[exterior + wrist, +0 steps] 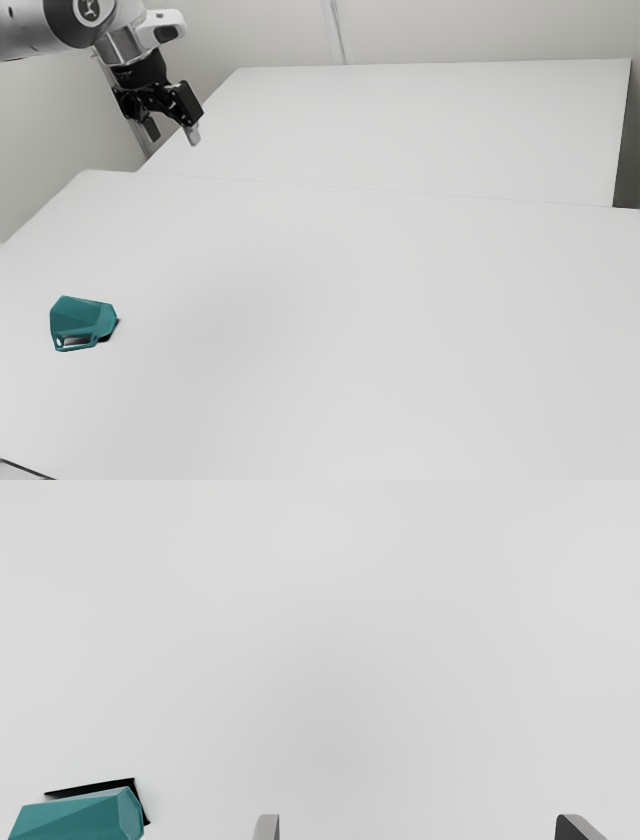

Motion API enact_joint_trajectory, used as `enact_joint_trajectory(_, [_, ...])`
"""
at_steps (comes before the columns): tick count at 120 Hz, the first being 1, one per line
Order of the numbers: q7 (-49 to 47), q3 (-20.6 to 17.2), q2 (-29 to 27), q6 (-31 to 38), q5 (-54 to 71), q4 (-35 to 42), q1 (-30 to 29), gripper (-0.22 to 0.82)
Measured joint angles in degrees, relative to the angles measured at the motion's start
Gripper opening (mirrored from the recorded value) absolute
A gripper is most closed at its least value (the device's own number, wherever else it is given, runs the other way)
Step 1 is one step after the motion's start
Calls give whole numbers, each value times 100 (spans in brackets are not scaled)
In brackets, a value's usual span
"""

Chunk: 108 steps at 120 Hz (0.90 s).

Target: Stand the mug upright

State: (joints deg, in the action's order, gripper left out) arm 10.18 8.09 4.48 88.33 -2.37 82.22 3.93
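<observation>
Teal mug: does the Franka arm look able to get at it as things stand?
Probably yes: the mug lies on the table, no object visible between it and the raised hand, whose fingers stand apart.

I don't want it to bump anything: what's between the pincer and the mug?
Bare white table separates the open pincer from the mug, with a dark patch at the mug's edge; both views agree.

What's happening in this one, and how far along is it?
Nothing is being handled right now. The Franka arm's black two-finger gripper is raised over the white table, its fingers apart with nothing between them. The teal faceted mug lies on its side on the tabletop, off to one side of the gripper and not touching it. The mug is not yet upright.
</observation>
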Motion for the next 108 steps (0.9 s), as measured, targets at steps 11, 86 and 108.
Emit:
enact_joint_trajectory(11, [-3,0,7,-1,0,-2,-1,60])
enact_joint_trajectory(86, [194,819,-216,-616,-959,127,-184,60])
enact_joint_trajectory(108, [720,1610,-231,-844,-1653,523,-820,60])
